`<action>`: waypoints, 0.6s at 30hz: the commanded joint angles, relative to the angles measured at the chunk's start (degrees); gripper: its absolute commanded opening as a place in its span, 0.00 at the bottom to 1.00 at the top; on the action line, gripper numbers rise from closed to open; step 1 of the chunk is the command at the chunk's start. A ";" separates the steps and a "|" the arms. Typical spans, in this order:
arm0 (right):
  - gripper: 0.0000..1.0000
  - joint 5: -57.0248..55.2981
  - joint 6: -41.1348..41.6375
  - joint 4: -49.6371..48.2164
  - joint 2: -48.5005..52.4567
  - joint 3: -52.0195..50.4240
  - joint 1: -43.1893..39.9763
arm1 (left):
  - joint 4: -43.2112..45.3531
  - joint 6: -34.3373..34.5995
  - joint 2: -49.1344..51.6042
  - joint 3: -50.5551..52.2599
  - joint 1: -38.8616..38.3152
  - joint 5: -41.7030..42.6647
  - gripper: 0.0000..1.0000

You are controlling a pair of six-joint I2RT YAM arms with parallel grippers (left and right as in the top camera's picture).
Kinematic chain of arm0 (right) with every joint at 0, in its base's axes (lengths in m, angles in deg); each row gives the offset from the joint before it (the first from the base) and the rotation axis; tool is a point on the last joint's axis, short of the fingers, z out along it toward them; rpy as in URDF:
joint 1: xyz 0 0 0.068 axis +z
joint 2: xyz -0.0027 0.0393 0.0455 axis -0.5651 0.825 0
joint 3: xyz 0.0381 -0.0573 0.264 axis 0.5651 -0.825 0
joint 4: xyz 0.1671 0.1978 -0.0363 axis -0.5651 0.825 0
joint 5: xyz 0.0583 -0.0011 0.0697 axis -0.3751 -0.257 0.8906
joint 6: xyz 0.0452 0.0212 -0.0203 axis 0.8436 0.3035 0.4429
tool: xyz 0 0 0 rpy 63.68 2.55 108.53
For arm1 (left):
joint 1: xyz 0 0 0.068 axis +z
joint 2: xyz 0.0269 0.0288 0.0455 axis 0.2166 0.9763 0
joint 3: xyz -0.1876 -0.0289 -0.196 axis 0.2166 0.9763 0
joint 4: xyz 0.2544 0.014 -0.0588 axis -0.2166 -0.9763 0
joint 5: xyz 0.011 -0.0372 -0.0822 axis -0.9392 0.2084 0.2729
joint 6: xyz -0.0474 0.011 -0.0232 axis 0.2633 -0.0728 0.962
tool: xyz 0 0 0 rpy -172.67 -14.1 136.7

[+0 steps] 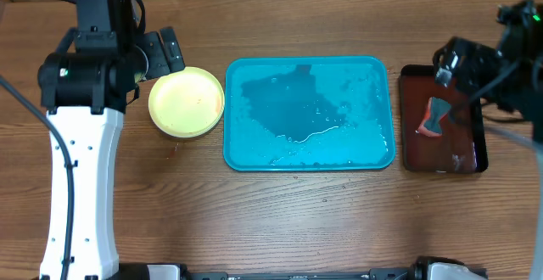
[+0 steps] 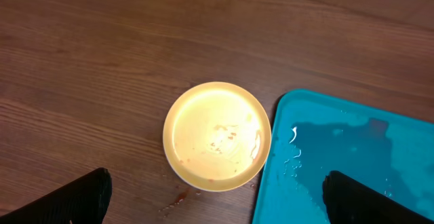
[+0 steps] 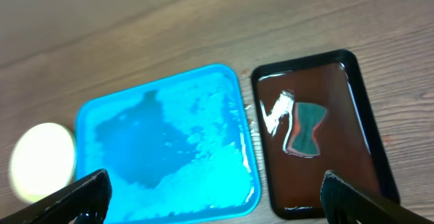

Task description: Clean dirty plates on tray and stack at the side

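L gripper [image 2: 215,178]: jaws spread wide, nothing held, hovering over pale yellow-green round plastic plate [image 2: 217,136]. Plate sits on brown wood table [image 2: 81,61], just beside L edge of large turquoise rectangular plastic tray [image 1: 246,148]. That looks like the side stacking spot. Can't tell how many plates lie under the top one. Few reddish specks on its face, so cleaning prob. imperfect. Turquoise tray holds a water film only, no plates. R gripper [image 3: 215,180]: jaws also spread, empty, above narrow dark red-brown tray [image 3: 352,176]. Teal hourglass sponge [image 3: 308,127] lies in it, prob. parked there to keep wet off table. Task looks near done.
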 commanded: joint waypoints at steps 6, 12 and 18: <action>1.00 2.21 -0.22 3.30 -4.70 1.16 -0.09 | 0.07 0.79 0.52 0.00 0.09 0.90 1.00; 1.00 -0.96 -1.14 6.25 -4.52 1.11 -0.09 | 0.07 0.79 0.52 0.00 0.09 0.90 1.00; 1.00 -1.36 -1.79 -0.66 -4.98 -1.38 0.13 | 0.07 0.76 0.52 0.00 0.09 0.90 1.00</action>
